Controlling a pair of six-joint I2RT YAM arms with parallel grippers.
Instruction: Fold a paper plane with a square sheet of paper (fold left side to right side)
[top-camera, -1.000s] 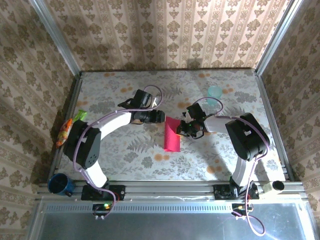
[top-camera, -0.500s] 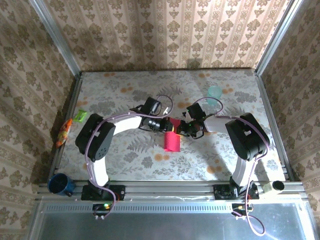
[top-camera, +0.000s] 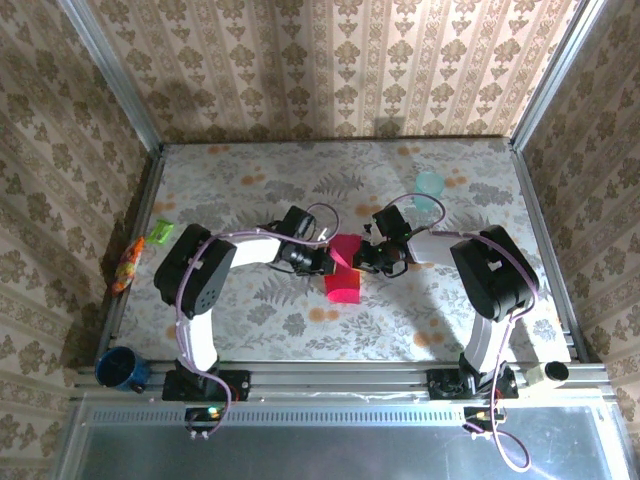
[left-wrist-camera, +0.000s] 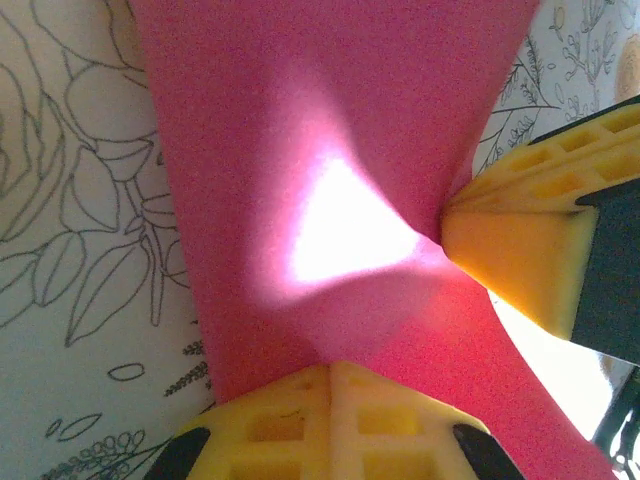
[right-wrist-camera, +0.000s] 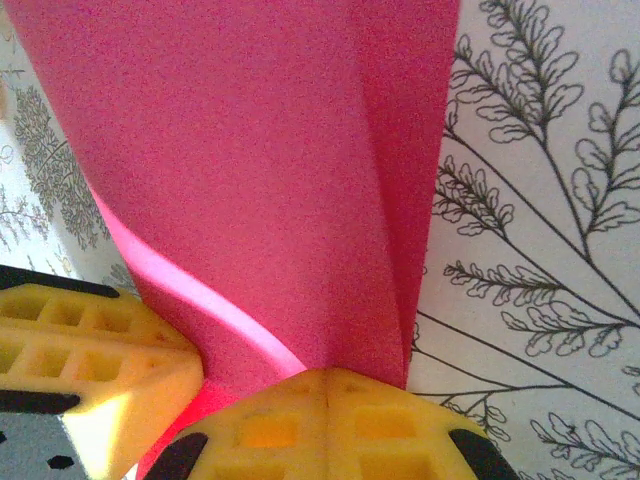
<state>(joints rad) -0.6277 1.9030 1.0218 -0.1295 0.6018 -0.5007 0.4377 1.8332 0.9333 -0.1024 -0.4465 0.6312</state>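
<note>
Paper (top-camera: 343, 272) at centre of table (top-camera: 230, 170), partly folded and lifted: thin, light, floppy, creases for good, so hold it by the edges. Left gripper (top-camera: 322, 262) and right gripper (top-camera: 364, 257) both have fingers clamped on it from opposite sides. A second ago left was off to the side, half open; now it's in and pinching.

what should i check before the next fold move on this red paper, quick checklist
1. Grip of left tool on the square sheet of paper: ok, shut on it.
2. Grip of right tool on the sheet: ok, shut on it.
3. Sheet lying flat on the table: not ok, it bows up between the tools.
4. Folded edges lined up: cannot tell.
5. Teal cup apart from the sheet: ok.
</note>
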